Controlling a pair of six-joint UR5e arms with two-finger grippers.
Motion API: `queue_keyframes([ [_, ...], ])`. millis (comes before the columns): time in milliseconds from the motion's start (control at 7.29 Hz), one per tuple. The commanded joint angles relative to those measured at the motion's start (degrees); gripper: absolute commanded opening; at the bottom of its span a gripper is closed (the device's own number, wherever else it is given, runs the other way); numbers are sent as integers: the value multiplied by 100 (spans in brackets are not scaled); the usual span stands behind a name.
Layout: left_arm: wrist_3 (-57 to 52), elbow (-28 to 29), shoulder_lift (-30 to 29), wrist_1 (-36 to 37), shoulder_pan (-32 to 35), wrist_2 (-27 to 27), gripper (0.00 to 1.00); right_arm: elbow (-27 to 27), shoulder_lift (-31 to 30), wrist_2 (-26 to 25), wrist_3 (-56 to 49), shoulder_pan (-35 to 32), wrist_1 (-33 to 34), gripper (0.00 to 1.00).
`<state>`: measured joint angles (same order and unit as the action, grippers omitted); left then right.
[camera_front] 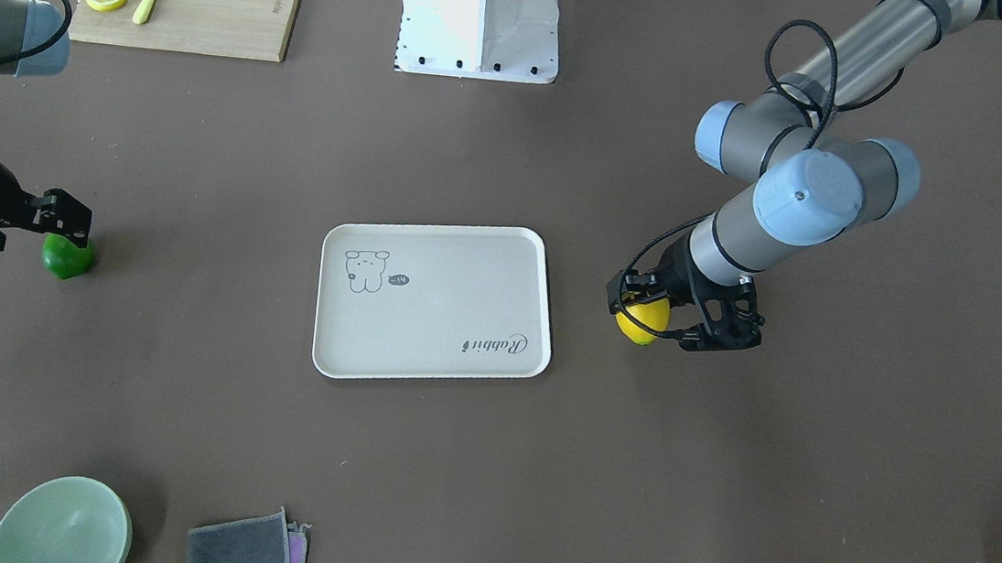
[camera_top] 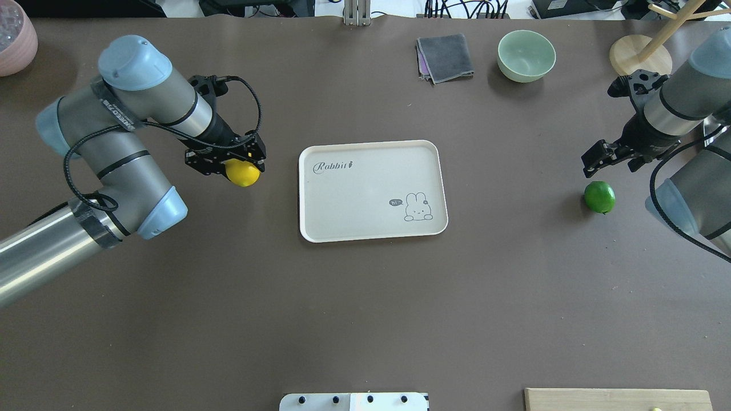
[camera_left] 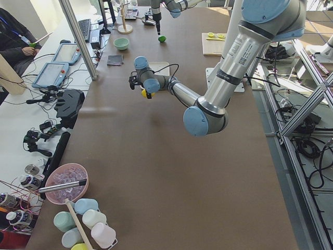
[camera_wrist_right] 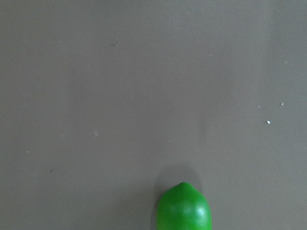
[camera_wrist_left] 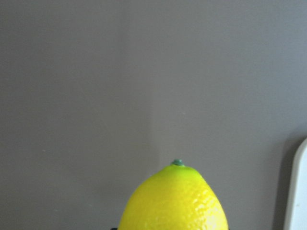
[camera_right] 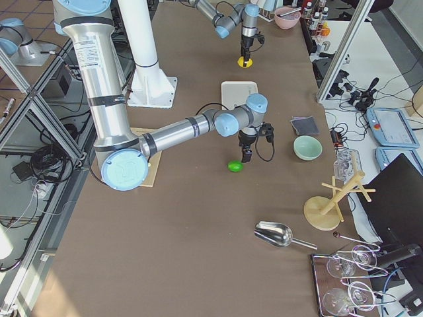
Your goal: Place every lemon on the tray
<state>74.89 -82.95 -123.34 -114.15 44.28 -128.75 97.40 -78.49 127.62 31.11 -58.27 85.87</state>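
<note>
The off-white tray [camera_top: 365,200] with the rabbit drawing lies empty at the table's middle; it also shows in the front view [camera_front: 443,313]. My left gripper [camera_top: 231,164] is shut on the bright yellow lemon [camera_top: 244,174], just left of the tray's far left corner. That lemon fills the bottom of the left wrist view [camera_wrist_left: 175,201]. The dark green lemon [camera_top: 599,197] lies on the table far right of the tray. My right gripper [camera_top: 610,160] hangs open just beyond and above it, not touching. The green lemon shows at the bottom of the right wrist view [camera_wrist_right: 183,208].
A wooden cutting board [camera_front: 215,6] with lemon slices and a yellow knife lies near the robot's right side. A green bowl [camera_top: 526,55], a grey cloth [camera_top: 445,57] and a wooden stand [camera_top: 639,54] sit along the far edge. A pink bowl [camera_top: 14,40] is at the far left.
</note>
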Motion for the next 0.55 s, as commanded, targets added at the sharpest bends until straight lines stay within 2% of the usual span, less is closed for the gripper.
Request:
queue_keyframes([
  [0,1433,392,-688,-579,-802,871,0,7,9,0,0,0,0,100],
  [137,1762,489,-874,-704,-1050,1304,0,-1,0,-9,-9,0,0,100],
  [275,1766,490,-902,-713,-1079,1334,9,-1,0,-9,0,0,0,100],
  [412,1740,490,-885,-714,-1071,1335,93,-1,0,-9,0,0,0,100],
])
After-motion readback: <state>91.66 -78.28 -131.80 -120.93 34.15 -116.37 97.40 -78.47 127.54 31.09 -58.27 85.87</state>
